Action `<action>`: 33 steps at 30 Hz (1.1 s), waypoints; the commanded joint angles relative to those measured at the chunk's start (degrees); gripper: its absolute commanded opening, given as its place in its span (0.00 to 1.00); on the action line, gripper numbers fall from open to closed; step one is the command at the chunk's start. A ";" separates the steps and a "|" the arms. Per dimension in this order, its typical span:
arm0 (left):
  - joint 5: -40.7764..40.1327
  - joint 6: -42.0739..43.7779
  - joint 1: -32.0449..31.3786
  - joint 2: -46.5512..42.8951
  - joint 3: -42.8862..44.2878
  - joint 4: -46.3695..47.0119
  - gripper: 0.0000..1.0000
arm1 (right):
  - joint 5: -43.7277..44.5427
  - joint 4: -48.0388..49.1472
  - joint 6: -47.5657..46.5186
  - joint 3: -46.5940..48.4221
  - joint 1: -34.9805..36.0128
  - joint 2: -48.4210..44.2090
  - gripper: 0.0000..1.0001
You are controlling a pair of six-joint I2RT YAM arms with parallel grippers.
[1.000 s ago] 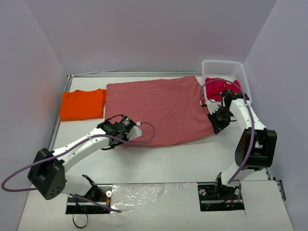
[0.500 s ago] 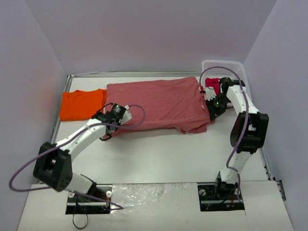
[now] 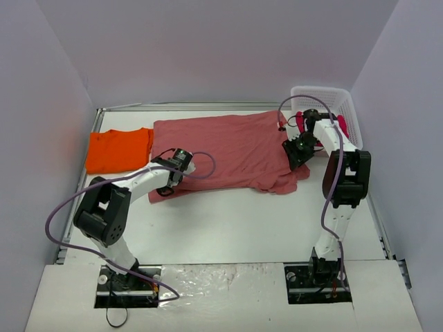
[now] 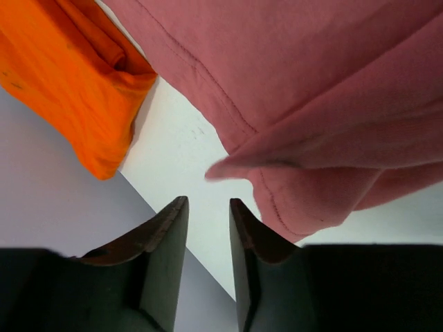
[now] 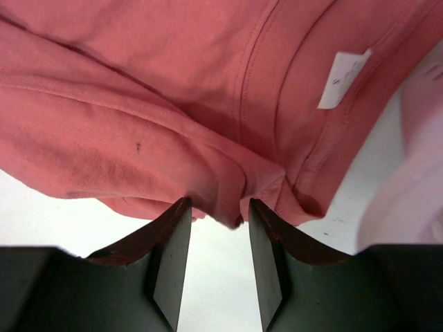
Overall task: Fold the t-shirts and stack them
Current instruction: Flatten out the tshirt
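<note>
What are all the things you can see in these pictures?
big t-shirt: one, brick-red, spread on the table's middle, near edge folded over
orange t-shirt: one, bright orange, folded, at the table's far left
pink t-shirt: one, crimson-pink, bunched in the basket
basket: one, white, far right corner
label: one, white, at the big t-shirt's collar
table: one, white
cables: two, purple, one along each arm
left gripper: one, black, open, at the big t-shirt's left edge
right gripper: one, black, open, at its right edge
</note>
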 commanded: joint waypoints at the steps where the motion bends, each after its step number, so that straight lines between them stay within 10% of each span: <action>1: -3.47 -1.15 -0.72 -0.75 2.86 1.46 0.35 | 0.28 -0.98 0.93 2.34 -0.04 -3.08 0.36; 9: -3.48 -3.52 -0.47 -6.02 5.67 -1.96 0.63 | 6.16 -2.48 -2.76 -8.28 5.76 -18.99 0.41; 17: -1.63 -5.11 2.96 -8.93 6.99 -3.02 0.65 | 8.97 -2.74 -4.96 -19.53 9.71 -29.46 0.51; 33: -1.01 -6.08 6.30 -7.87 4.70 -1.62 0.65 | 5.20 -4.06 -10.76 -20.78 14.28 -18.49 0.47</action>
